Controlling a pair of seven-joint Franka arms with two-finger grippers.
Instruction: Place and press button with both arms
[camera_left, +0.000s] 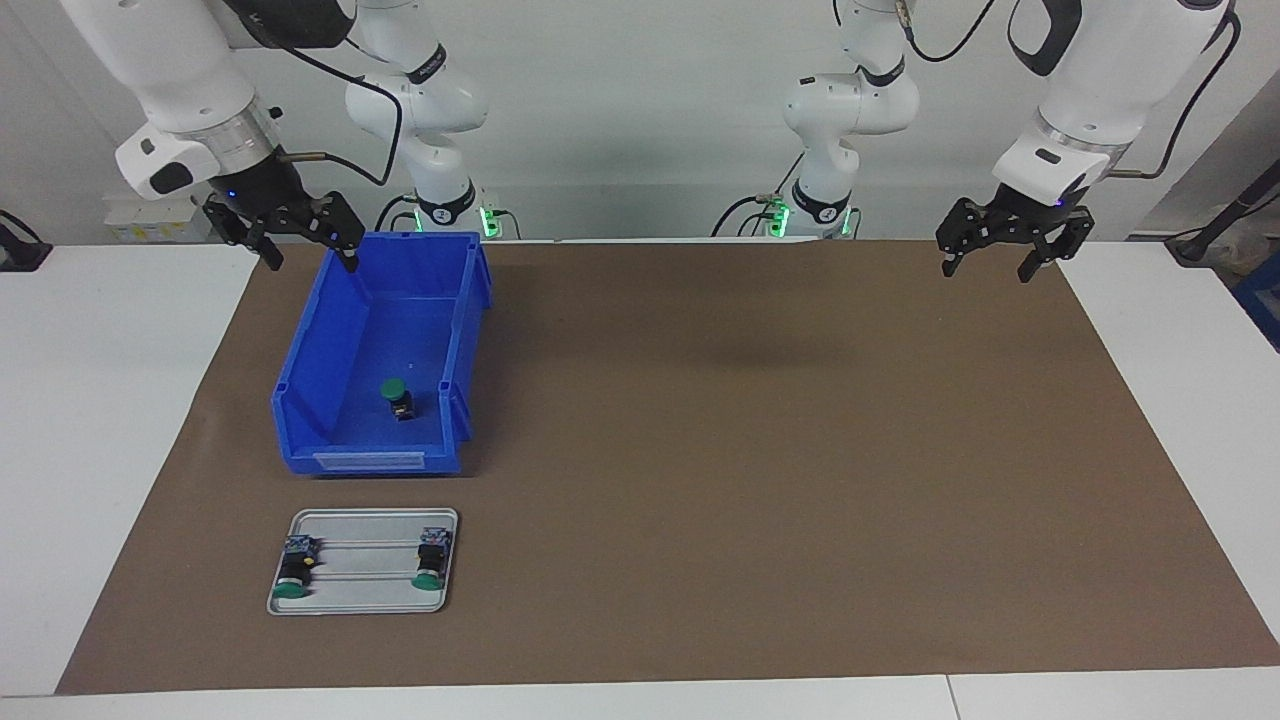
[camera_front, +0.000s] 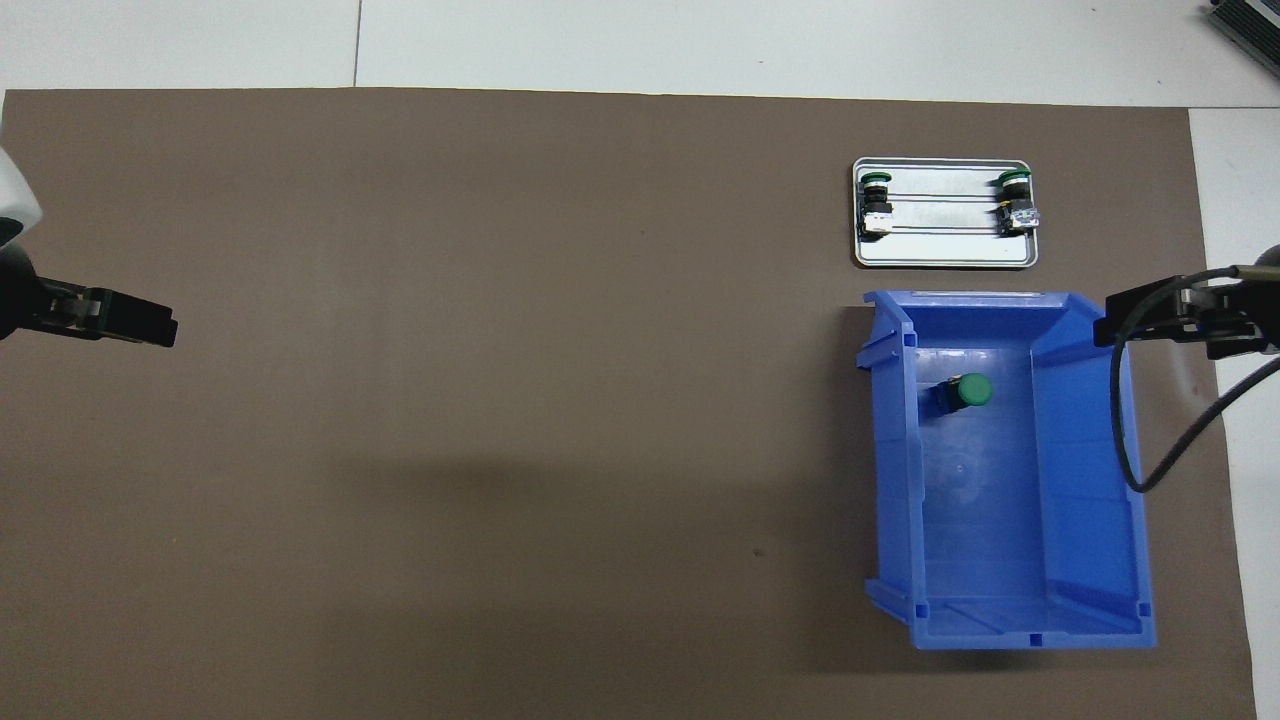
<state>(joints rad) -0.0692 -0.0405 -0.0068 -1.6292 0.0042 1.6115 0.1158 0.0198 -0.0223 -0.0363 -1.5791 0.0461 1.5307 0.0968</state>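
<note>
One button (camera_left: 397, 398) lying in the blue bin (camera_left: 300, 370), toward the bin's low front edge, farther from the robots. Two more buttons (camera_left: 293, 574) (camera_left: 431, 562) on their sides on the metal tray (camera_left: 368, 592), one at each end — tray just beside the bin, farther from the robots. Right gripper (camera_left: 303, 252) raised over the bin's back corner, fingers spread wide, holding nothing. Left gripper (camera_left: 988, 268) up over the brown mat (camera_left: 760, 470) at the left arm's end — jaws wide, empty.
</note>
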